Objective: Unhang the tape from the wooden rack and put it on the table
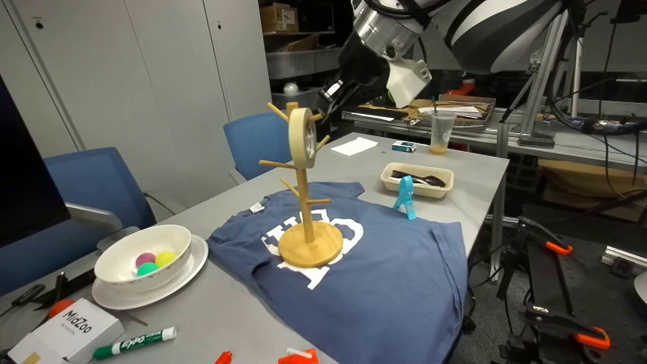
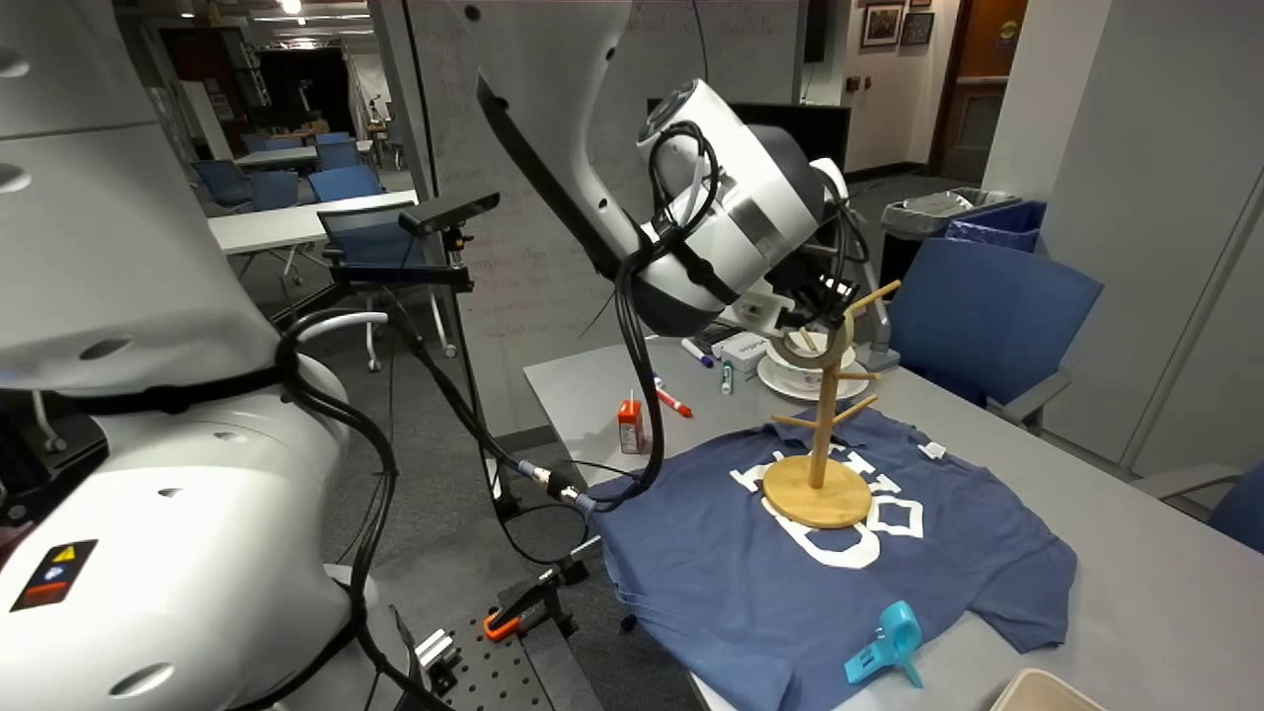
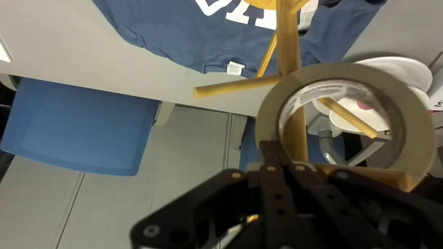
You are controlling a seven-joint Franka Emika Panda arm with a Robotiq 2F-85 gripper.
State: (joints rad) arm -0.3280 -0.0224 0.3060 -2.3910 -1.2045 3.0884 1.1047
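We see the tape [image 1: 299,139] on the rack [image 1: 305,217], hanging around an upper peg [image 3: 360,173] with its flat faces upright. In the wrist view we look through its open centre at part of the post [image 3: 288,41] and at another peg. The gripper [image 3: 276,148] is close by the top of the rack. Its fingers [image 3: 267,154] are drawn together with no clear gap between the tips, and as far as we can see they have hold of nothing. The tips overlap the tape's edge in the wrist view, but we cannot tell whether they touch it.

The rack stands upright on the shirt [image 1: 394,283], spread over the table [image 1: 217,303]. In an exterior view we find the clip [image 1: 405,194] at the shirt's edge, just beside the tray [image 1: 435,191] with its dark cutlery [image 1: 429,180]. Beyond them are the cup [image 1: 442,130], a small box [image 1: 404,146] and the paper [image 1: 355,146]. Across the table, the bowl [image 1: 116,255] sits on a plate [image 1: 199,259] and holds purple, yellow and green balls [image 1: 165,259]; the marker [image 1: 136,343] lies near it.
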